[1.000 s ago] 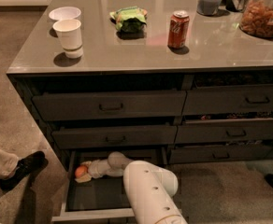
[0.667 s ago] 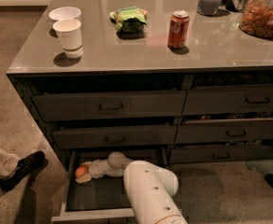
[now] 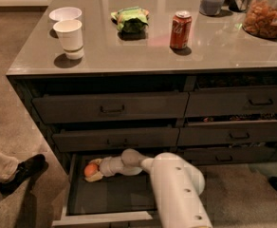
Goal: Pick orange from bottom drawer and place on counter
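Bottom drawer found pulled out, its dark floor and lighter front rim exposed. The orange lies at the rear left corner of this drawer, under the overhang of the drawer above. The gripper is inside the drawer at that same corner, one pale finger on the near side of the fruit and the other on the far side. Claw state: clasped about the orange, the fruit seated between the two fingers. Whether the fruit is off the drawer floor cannot be determined. The white arm enters from the lower right and reaches leftward across the drawer, its wrist low and level. The counter above carries a paper cup with a shallow white bowl just behind it, a green packet, a red soda can standing upright, and, at the far right, a clear jar of snacks. The handled drawers higher up are shut or nearly so. A black shoe rests on the carpet left of the cabinet.
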Controlling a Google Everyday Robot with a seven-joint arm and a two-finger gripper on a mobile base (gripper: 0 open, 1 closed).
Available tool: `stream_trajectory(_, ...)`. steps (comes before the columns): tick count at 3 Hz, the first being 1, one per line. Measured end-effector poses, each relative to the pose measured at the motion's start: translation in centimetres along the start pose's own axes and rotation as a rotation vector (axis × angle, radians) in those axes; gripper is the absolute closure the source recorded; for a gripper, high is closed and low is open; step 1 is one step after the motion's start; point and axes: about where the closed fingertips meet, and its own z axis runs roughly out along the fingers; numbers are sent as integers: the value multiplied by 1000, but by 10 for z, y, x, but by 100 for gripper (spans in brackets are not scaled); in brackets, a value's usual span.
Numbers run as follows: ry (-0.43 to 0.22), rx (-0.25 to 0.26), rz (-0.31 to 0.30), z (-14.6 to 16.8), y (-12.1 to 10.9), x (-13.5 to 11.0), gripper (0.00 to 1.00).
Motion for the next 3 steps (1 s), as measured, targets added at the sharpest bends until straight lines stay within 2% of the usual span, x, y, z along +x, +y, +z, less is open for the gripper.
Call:
stream_trajectory(1, 20, 40, -54, -62, -5, -26, 100)
stream_trajectory(2, 61, 36, -77, -107, 18, -37, 100)
stream_trajectory(3, 98, 8, -93, -142, 57, -43, 100)
